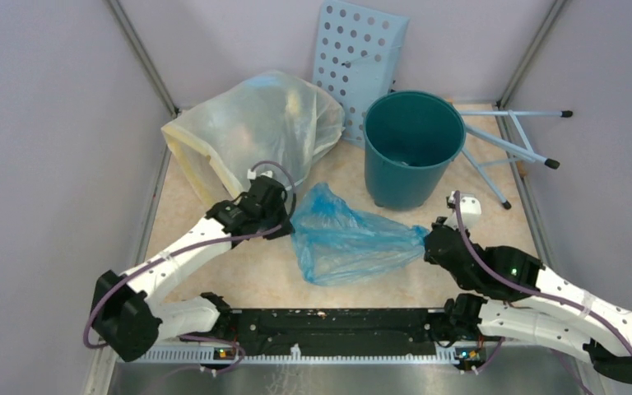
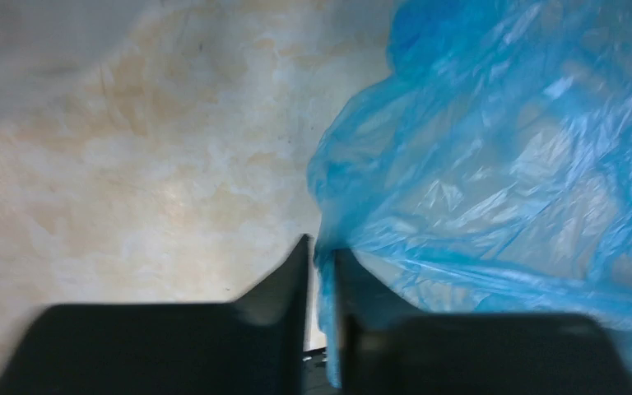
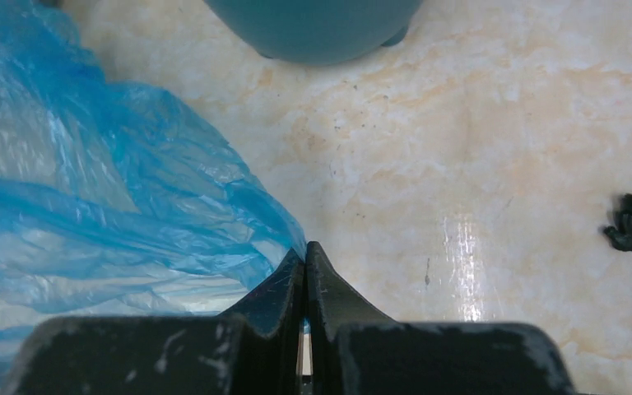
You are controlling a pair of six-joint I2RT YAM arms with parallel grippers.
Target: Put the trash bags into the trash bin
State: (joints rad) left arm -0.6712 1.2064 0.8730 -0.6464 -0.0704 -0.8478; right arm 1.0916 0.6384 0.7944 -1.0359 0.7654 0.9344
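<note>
The light-blue trash bag [image 1: 341,234] is stretched between both grippers over the middle of the table. My left gripper [image 1: 288,220] is slightly open at its left edge; the wrist view shows blue film [image 2: 494,164] between the jaws [image 2: 321,251]. My right gripper [image 1: 426,239] is shut on the bag's right corner, and the bag [image 3: 90,189] runs into the closed jaws [image 3: 305,251]. The dark-teal trash bin [image 1: 413,148] stands upright behind the bag, to the right; its base [image 3: 313,29] shows at the top of the right wrist view.
A large whitish bag with yellowish edges [image 1: 251,132] lies at the back left. A pale-blue perforated panel [image 1: 360,58] leans on the back wall. A pale-blue metal frame with black feet [image 1: 514,140] lies right of the bin. A small black piece [image 3: 629,222] lies on the table.
</note>
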